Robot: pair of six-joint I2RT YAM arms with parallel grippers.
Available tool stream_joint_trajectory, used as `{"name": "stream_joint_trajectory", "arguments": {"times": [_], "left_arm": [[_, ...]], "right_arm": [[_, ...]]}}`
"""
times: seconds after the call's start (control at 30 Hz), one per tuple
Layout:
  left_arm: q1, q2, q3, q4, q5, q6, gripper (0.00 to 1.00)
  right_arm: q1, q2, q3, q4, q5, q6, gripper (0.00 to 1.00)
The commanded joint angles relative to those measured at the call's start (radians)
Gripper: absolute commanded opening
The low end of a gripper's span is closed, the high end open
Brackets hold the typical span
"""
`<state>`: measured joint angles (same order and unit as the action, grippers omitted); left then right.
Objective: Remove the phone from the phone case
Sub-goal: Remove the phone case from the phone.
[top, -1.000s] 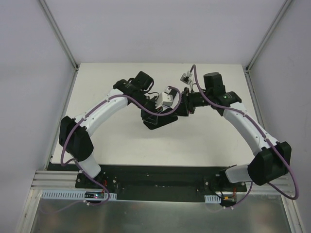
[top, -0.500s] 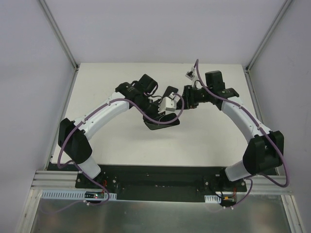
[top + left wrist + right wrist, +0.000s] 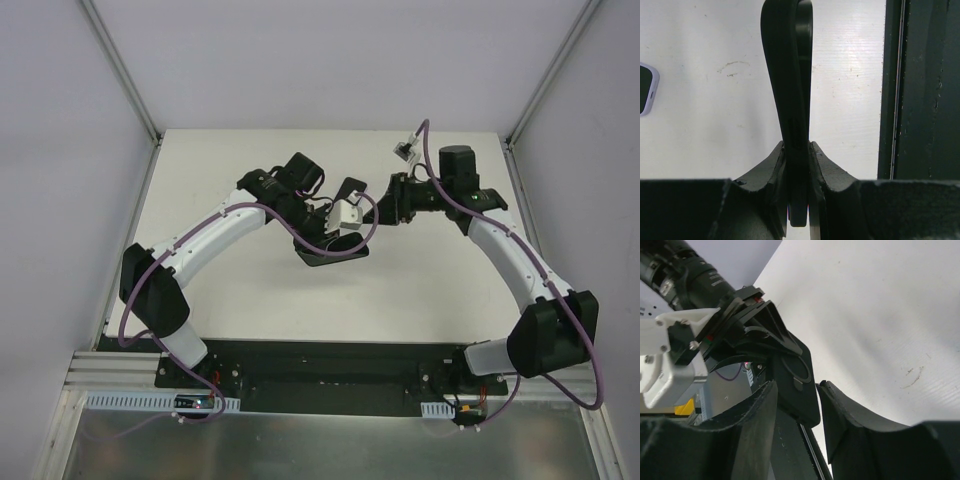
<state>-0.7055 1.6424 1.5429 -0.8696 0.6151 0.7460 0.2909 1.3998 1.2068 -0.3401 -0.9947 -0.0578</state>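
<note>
Case (image 3: 789, 90): smooth, matt black, rubbery-looking plastic. Surface (image 3: 705, 125) beyond the left gripper (image 3: 797, 150): matt white, finely grained, lightly scuffed.

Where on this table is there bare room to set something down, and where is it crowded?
Bare table in front, between the case and the near edge; also the far strip behind the case and the far-left corner. Crowded mid-table: the left gripper pinches the case, the right gripper is open to the right, clear of it.
</note>
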Motion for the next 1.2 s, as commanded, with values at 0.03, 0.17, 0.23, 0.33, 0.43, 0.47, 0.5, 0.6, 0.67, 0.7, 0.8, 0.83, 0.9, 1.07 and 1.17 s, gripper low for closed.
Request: {"name": "stream_joint_trajectory", "arguments": {"times": [0.03,0.17,0.23,0.33,0.43,0.47,0.5,0.6,0.67,0.7,0.8,0.83,0.9,1.07,1.17], "left_arm": [[0.004,-0.027,0.04,0.012,0.034,0.015,0.0],[0.003,-0.018,0.055,0.014,0.044,0.006,0.0],[0.003,-0.016,0.059,0.014,0.048,0.004,0.0],[0.003,-0.016,0.059,0.014,0.046,0.003,0.0],[0.003,-0.016,0.059,0.014,0.046,0.003,0.0],[0.003,-0.016,0.057,0.014,0.046,0.003,0.0],[0.003,-0.018,0.059,0.014,0.048,0.003,0.0],[0.003,-0.019,0.06,0.014,0.048,0.0,0.0],[0.004,-0.021,0.063,0.014,0.048,0.001,0.0],[0.003,-0.023,0.063,0.014,0.052,0.0,0.0],[0.003,-0.023,0.065,0.012,0.055,0.0,0.0],[0.001,-0.023,0.066,0.014,0.051,0.0,0.0],[-0.008,-0.021,0.066,0.014,0.023,0.004,0.0],[-0.043,-0.018,0.069,0.021,-0.064,0.004,0.0],[-0.055,-0.018,0.082,0.024,-0.084,-0.011,0.0]], "right_arm": [[0.014,-0.033,-0.001,0.029,-0.111,-0.022,0.5],[0.06,-0.016,-0.004,0.016,-0.107,-0.049,0.55],[0.08,-0.004,0.0,0.0,-0.093,-0.071,0.55],[0.099,0.013,0.007,-0.011,-0.096,-0.082,0.55],[0.119,0.03,0.013,-0.03,-0.087,-0.093,0.53],[0.12,0.037,0.014,-0.028,-0.085,-0.093,0.51],[0.12,0.045,0.017,-0.03,-0.087,-0.088,0.49],[0.12,0.067,0.025,-0.04,-0.097,-0.086,0.42],[0.12,0.073,0.027,-0.04,-0.101,-0.082,0.4],[0.12,0.074,0.025,-0.036,-0.105,-0.077,0.37],[0.119,0.088,0.027,-0.022,-0.114,-0.045,0.29],[0.116,0.096,0.027,-0.016,-0.127,-0.021,0.28],[0.105,0.117,0.023,0.027,-0.146,0.042,0.24],[0.08,0.185,0.039,0.102,-0.168,0.179,0.16],[0.074,0.217,0.045,0.107,-0.141,0.214,0.12]]}}
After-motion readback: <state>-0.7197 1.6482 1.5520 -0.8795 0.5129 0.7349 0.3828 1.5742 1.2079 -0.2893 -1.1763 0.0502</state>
